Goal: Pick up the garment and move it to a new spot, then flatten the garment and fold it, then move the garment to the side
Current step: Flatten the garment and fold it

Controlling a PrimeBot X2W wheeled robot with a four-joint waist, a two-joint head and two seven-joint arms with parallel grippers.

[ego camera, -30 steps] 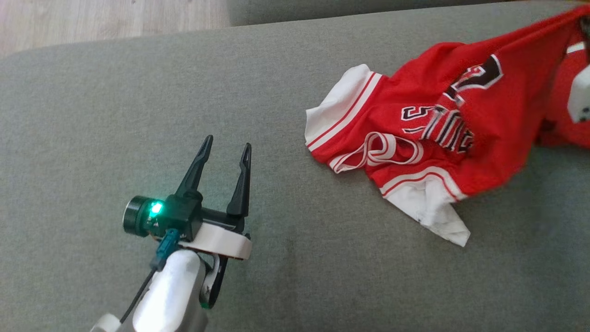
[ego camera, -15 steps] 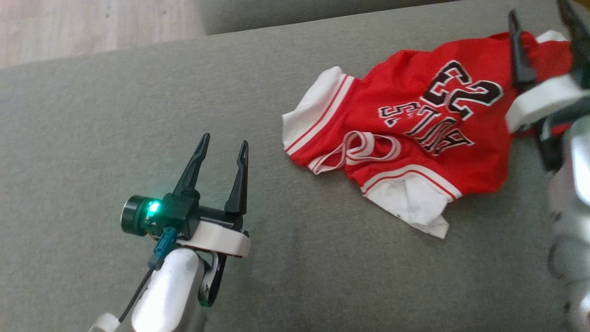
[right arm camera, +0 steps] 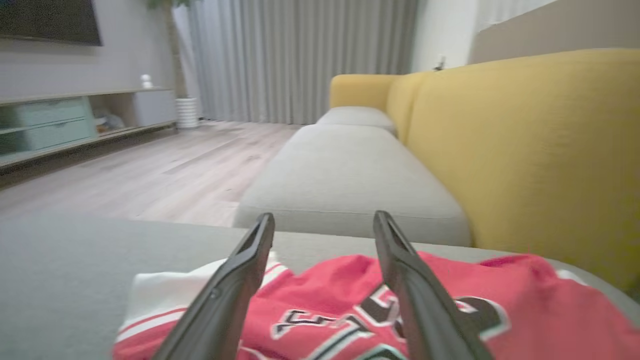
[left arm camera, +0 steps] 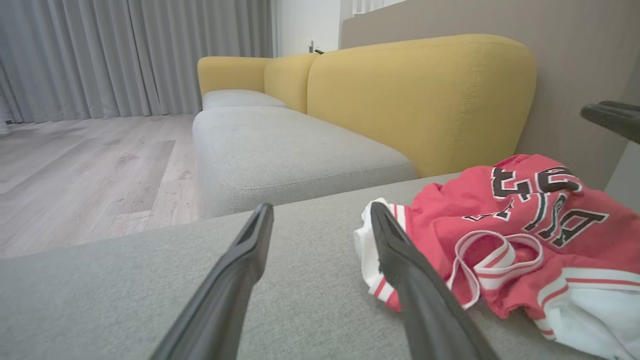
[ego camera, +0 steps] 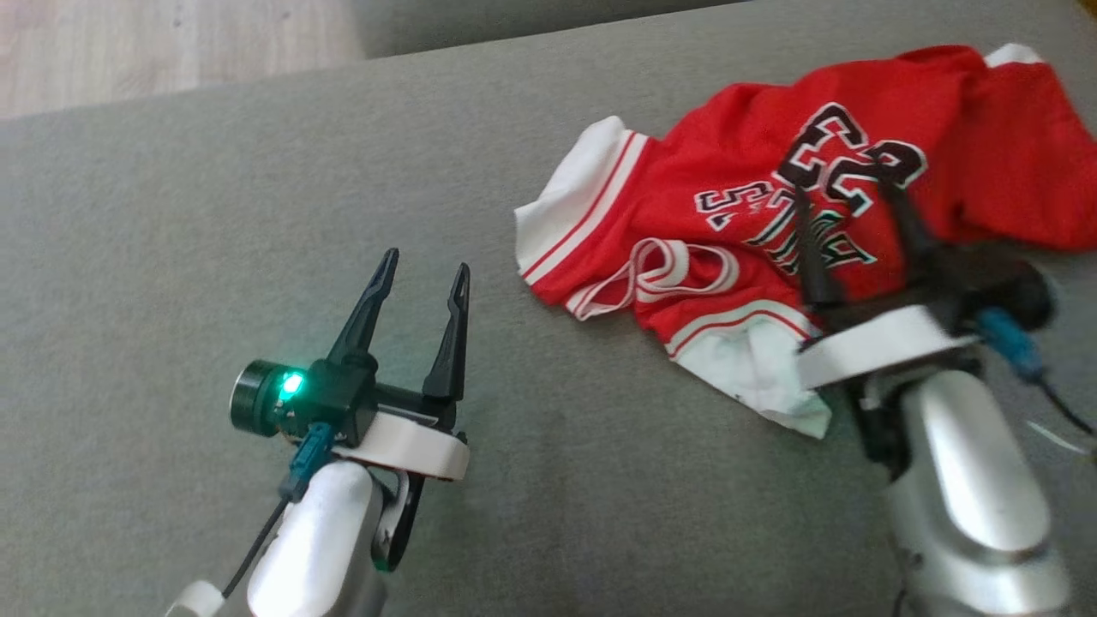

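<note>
The garment (ego camera: 737, 188) is a red jersey with white trim and black lettering, lying crumpled on the grey sofa seat (ego camera: 214, 171) at the right. My right gripper (ego camera: 842, 180) hovers over its near side, open, with nothing between the fingers; it looks blurred. From the right wrist view the right gripper (right arm camera: 325, 216) points over the garment (right arm camera: 330, 285). My left gripper (ego camera: 426, 261) stands open over bare seat, left of the jersey. In the left wrist view the left gripper (left arm camera: 321, 209) has the garment (left arm camera: 520, 220) just to its right, apart from it.
A yellow backrest (left arm camera: 420, 100) runs behind the seat. A second grey cushion (left arm camera: 280, 150) lies beyond the seat's far edge, with wooden floor (ego camera: 154, 43) to its left. A low shelf unit (right arm camera: 60, 120) stands across the room.
My right gripper opened, let go of the garment and drew back from the upper right to above its near edge. The jersey dropped and settled on the seat. The head camera shifted slightly.
</note>
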